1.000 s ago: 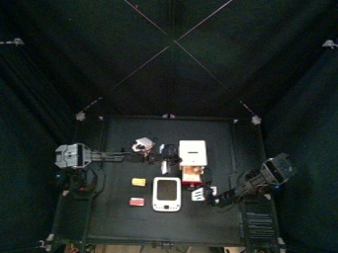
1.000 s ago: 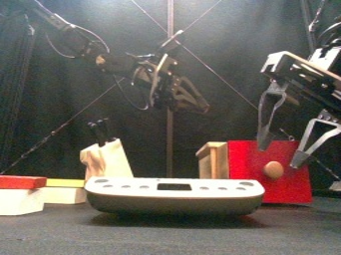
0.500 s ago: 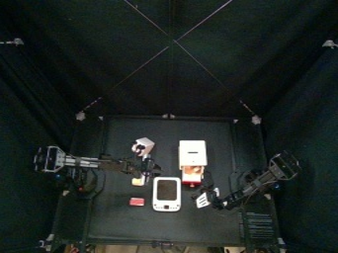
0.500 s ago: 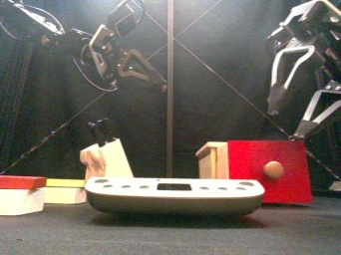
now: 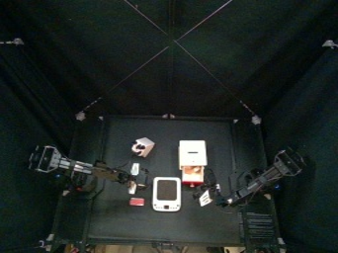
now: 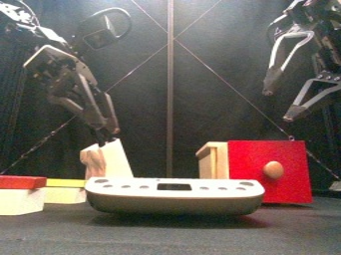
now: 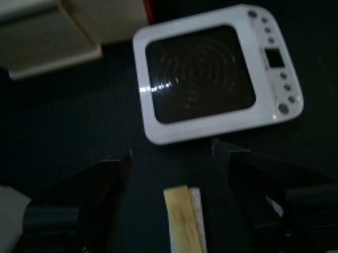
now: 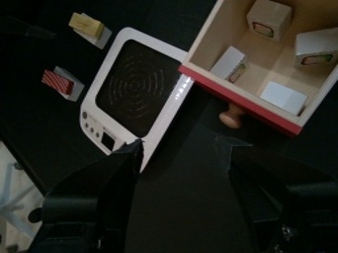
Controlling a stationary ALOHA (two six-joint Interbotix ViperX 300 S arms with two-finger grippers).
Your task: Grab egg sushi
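- Top view: since the earlier frames the left gripper [image 5: 132,175] has drawn back from the table's middle toward the left front and now hangs just beside the egg sushi [image 5: 138,182], a tiny yellow block left of the white device [image 5: 166,193]. The red-pink block [image 5: 136,201] lies just in front of the yellow one. The right gripper [image 5: 215,201] sits at the device's right front corner; whether its claw is spread is too small to make out here.
- Front view: the left gripper [image 6: 83,100] has come down and leftward, its claw spread wide above the knife block [image 6: 106,158]. The egg sushi [image 6: 64,189] shows only as a yellow strip behind the red-pink block [image 6: 20,193], cut off by the picture's edge. The right gripper [image 6: 302,88] has its claw apart above the red box [image 6: 266,170].
- Left wrist view: jaws spread, the egg sushi [image 7: 185,218] lying between them, partly cut off, apart from both.
- Right wrist view: jaws spread over the device [image 8: 134,102] and the box, holding nothing.
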